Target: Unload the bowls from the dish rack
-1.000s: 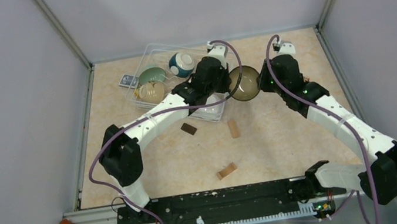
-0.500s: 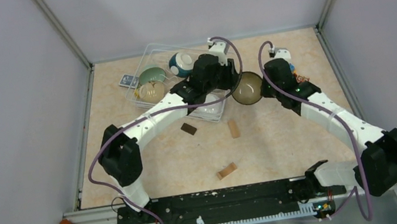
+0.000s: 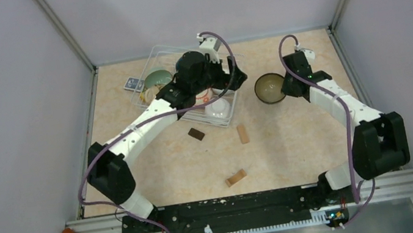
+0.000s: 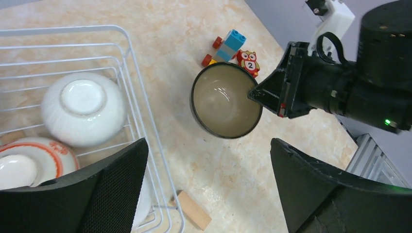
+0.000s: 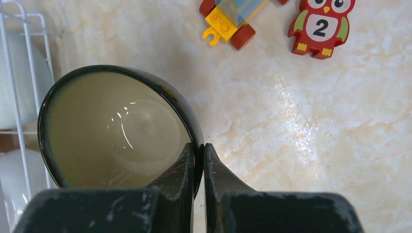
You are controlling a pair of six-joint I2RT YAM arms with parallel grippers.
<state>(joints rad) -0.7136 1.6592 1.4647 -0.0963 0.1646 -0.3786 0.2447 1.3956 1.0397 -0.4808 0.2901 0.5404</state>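
Beige marbled tabletop (image 3: pixel 294 140) fills the overhead view, with grey walls around it. The dish rack (image 3: pixel 224 122) sits far and left of centre, under the left arm. The dark bowl (image 3: pixel 269 88) is out of the rack, just to its right, with the right gripper (image 3: pixel 284 87) at its right rim. The left gripper (image 3: pixel 234 77) hangs over the rack's right end.

From the left wrist, the left gripper (image 4: pixel 209 145) is spread wide with nothing between its fingers. Below it, a white bowl (image 4: pixel 83 109) lies upside down in the rack (image 4: pixel 128 73) beside an orange-patterned bowl (image 4: pixel 46 155). The dark bowl (image 4: pixel 226 99) is pinched by the right gripper (image 4: pixel 260 94).

From the right wrist, the right gripper (image 5: pixel 199 158) is clamped on the dark bowl's (image 5: pixel 116 131) rim. Whether the bowl rests on the table cannot be told.

I judge one bowl is mid-unloading. Next it needs setting flat and releasing, while the free left gripper takes a bowl from the rack.

The only writing is a "2" on the owl toy (image 5: pixel 320 26); no brands are readable.
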